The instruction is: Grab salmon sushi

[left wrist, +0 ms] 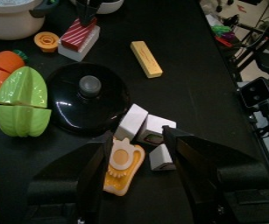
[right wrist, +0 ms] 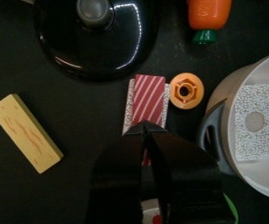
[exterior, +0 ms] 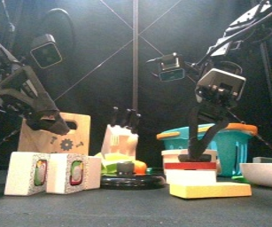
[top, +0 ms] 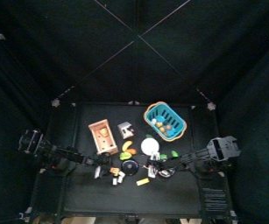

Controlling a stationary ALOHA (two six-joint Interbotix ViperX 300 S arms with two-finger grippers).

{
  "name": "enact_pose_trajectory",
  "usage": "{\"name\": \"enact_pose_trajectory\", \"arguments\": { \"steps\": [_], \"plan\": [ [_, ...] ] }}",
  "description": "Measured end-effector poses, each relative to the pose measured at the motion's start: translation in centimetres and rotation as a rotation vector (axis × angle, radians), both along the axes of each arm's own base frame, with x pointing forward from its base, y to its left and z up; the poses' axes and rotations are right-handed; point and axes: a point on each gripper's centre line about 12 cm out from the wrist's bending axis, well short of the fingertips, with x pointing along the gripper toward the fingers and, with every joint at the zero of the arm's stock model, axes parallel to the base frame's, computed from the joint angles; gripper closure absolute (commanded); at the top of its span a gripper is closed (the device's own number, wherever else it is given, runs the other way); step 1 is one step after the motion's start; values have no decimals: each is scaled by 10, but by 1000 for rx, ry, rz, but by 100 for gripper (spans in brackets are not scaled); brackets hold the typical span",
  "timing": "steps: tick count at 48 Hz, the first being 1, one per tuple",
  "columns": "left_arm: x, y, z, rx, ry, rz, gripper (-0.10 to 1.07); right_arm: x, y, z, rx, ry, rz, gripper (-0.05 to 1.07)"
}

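Right gripper (right wrist: 148,131) is over one end of the salmon sushi (right wrist: 146,101), a light, rigid, slippery-looking toy block lying at twelve o'clock from its jaws.

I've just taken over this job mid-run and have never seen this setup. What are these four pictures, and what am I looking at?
Two black robot arms work at a small black table strewn with toy food. One picture looks straight down, one looks level from the table's front edge, and one comes from a camera on each wrist. The right hand is down at the red-and-white striped sushi, which lies beside a white bowl, a black lid and a yellow block. I cannot tell if it grips the sushi yet. The left hand hangs open above white cubes and an egg piece, holding nothing.
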Motion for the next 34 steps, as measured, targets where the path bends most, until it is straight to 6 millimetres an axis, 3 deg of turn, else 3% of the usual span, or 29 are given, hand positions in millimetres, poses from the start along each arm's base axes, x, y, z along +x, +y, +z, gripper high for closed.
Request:
{"name": "enact_pose_trajectory", "arguments": {
  "steps": [20, 34],
  "plan": [
    [0, 0, 0, 0, 2, 0, 11, 4, -1, -2, -7, 12, -8, 58],
    [0, 0, 0, 0, 2, 0, 11, -3, -7, 37, -22, -35, -52, 58]
  ]
}}
